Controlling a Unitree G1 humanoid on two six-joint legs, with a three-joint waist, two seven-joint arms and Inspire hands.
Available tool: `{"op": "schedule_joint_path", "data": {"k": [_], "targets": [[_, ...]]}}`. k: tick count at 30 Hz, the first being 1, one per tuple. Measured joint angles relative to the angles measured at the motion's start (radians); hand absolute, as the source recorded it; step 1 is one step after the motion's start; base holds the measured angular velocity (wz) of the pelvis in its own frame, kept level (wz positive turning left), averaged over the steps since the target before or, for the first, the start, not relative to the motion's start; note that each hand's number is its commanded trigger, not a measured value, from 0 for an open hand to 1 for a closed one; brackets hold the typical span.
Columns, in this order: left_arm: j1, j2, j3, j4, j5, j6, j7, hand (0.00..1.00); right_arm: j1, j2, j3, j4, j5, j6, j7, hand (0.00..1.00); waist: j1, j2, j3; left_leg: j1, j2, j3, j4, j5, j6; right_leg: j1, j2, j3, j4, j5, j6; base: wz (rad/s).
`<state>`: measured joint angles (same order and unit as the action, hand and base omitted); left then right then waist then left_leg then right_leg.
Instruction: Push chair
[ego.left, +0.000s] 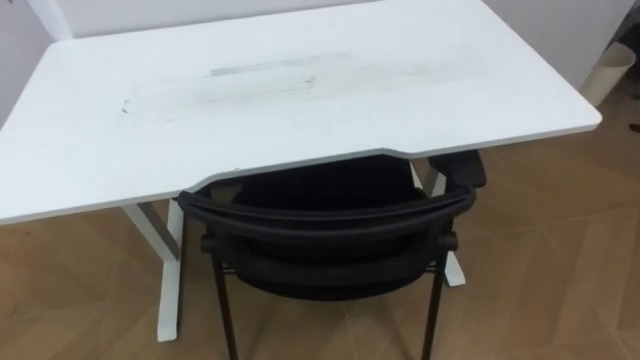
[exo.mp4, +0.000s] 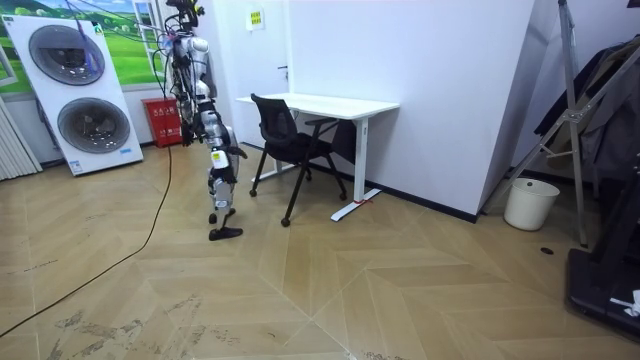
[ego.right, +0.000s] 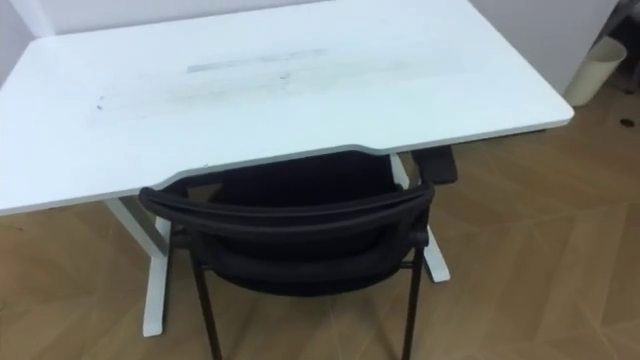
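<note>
Chair (ego.left: 330, 235) at the 6 o'clock edge of the worktop (ego.left: 300, 90), seat partly under, backrest toward robot. Robot stands near, behind the backrest. Hands (exo.mp4: 237, 153): spread or curled, cannot tell.

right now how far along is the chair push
Mostly done: the chair has its seat tucked under the desk, backrest outside its edge. In hand: the robot stands behind the chair, apart from it in the room view. Left: perhaps a push, if the backrest should meet the desk.
</note>
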<state>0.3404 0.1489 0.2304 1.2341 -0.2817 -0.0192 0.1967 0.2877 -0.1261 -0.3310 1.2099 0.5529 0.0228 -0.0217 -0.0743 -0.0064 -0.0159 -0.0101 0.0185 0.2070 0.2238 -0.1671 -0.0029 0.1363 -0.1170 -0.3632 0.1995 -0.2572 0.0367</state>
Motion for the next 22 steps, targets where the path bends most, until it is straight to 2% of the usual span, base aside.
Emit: {"op": "schedule_joint_path", "data": {"k": [1, 3, 4, 6, 9, 14, 22], "targets": [[-0.003, -0.003, -0.004, 0.004, 0.000, 0.015, -0.012, 0.00, -0.013, 0.000, 0.006, 0.000, -0.014, 0.004, 0.011, 0.00, -0.002, 0.001, 0.0008, 0.000, -0.001, -0.001, 0.000, 0.000, 0.000, 0.002, 0.000, -0.003, -0.004, 0.001, 0.001, 0.12], [-0.029, -0.007, -0.048, 0.010, -0.009, 0.068, -0.052, 0.00, -0.046, 0.001, 0.037, -0.001, -0.054, 0.028, 0.038, 0.00, -0.004, 0.005, 0.0044, 0.001, -0.008, -0.009, -0.002, 0.000, 0.001, 0.006, -0.001, -0.014, -0.015, 0.001, 0.005, 0.12], [-0.038, -0.007, -0.056, 0.016, -0.014, 0.078, -0.060, 0.00, -0.051, 0.001, 0.044, -0.001, -0.060, 0.034, 0.042, 0.00, -0.004, 0.006, 0.0057, 0.001, -0.010, -0.012, -0.003, -0.001, 0.001, 0.006, -0.001, -0.015, -0.015, 0.000, 0.006, 0.08], [-0.073, -0.012, -0.078, 0.038, -0.041, 0.121, -0.089, 0.00, -0.068, 0.004, 0.061, -0.004, -0.100, 0.066, 0.058, 0.00, -0.005, 0.006, 0.0151, 0.001, -0.016, -0.016, -0.010, -0.001, 0.001, 0.007, -0.003, -0.018, -0.013, -0.001, 0.009, 0.02], [-0.108, -0.013, -0.087, 0.039, -0.043, 0.145, -0.128, 0.00, -0.071, 0.011, 0.083, -0.004, -0.132, 0.091, 0.076, 0.00, -0.005, -0.002, 0.0211, 0.002, -0.019, -0.014, -0.019, -0.001, 0.001, 0.004, -0.004, -0.016, -0.016, -0.002, 0.012, 0.00], [-0.148, -0.012, -0.091, 0.040, -0.042, 0.167, -0.143, 0.00, -0.072, 0.011, 0.096, -0.004, -0.128, 0.103, 0.099, 0.00, -0.005, 0.002, 0.0246, 0.001, -0.018, -0.002, -0.019, -0.002, 0.000, -0.007, -0.004, 0.005, -0.014, -0.002, 0.012, -0.10], [-0.152, -0.012, -0.116, 0.037, -0.040, 0.164, -0.165, 0.00, -0.063, 0.013, 0.138, -0.002, -0.113, 0.110, 0.139, 0.00, -0.005, 0.007, 0.0259, 0.001, -0.016, 0.004, -0.020, -0.002, 0.000, -0.009, -0.003, 0.009, -0.013, -0.003, 0.012, -0.01]]}}
